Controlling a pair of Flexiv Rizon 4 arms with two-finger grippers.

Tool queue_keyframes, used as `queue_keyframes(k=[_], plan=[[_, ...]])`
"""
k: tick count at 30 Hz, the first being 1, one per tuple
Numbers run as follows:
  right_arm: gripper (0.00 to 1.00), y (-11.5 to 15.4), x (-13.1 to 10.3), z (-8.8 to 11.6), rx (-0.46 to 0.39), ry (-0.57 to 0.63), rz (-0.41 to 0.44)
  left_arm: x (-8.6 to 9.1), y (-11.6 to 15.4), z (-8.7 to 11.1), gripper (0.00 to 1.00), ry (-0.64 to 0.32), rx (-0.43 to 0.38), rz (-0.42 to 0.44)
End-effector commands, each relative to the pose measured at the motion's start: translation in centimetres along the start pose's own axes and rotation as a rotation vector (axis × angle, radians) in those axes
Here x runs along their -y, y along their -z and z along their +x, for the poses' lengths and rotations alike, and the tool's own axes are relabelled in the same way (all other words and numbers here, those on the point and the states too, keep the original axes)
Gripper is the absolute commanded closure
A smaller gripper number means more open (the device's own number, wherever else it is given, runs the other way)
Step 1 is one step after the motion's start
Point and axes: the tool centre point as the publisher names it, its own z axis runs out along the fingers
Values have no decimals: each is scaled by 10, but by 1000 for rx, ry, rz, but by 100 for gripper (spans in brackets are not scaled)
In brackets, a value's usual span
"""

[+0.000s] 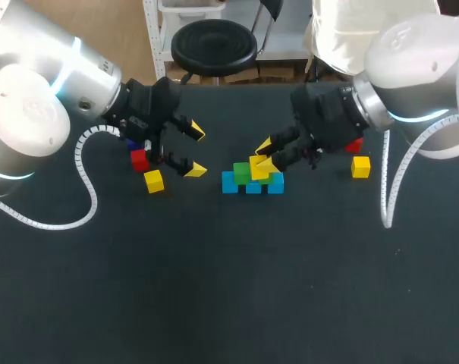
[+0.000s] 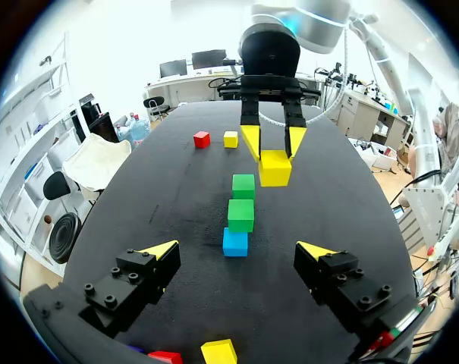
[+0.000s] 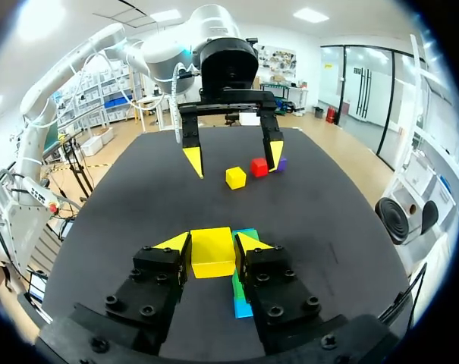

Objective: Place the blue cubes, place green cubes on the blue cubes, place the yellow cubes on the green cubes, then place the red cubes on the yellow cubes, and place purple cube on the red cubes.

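Observation:
Three blue cubes lie in a row at the table's middle, with green cubes on top of them. My right gripper is shut on a yellow cube, held just over the green cubes. In the right wrist view the yellow cube sits between the fingers, and green and blue cubes show beneath. My left gripper stands open and holds nothing, left of the row. By it lie a red cube, a yellow cube and a purple cube.
At the right, behind my right gripper, a red cube and a yellow cube rest on the black table. A white coiled cable hangs from my left arm.

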Motion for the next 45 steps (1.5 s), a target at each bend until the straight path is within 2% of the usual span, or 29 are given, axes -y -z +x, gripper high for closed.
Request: queue_keyframes(k=[1, 6, 23, 45], plan=[[100, 0, 1, 0, -1, -1, -1, 1, 0, 2, 0, -4, 6, -2], [100, -2, 1, -2, -29, -13, 14, 1, 0, 2, 0, -4, 6, -2], [100, -5, 3, 3, -38, -13, 96, 1, 0, 2, 0, -4, 6, -2], [100, -6, 12, 9, 5, 14, 80, 1, 0, 2, 0, -4, 6, -2]])
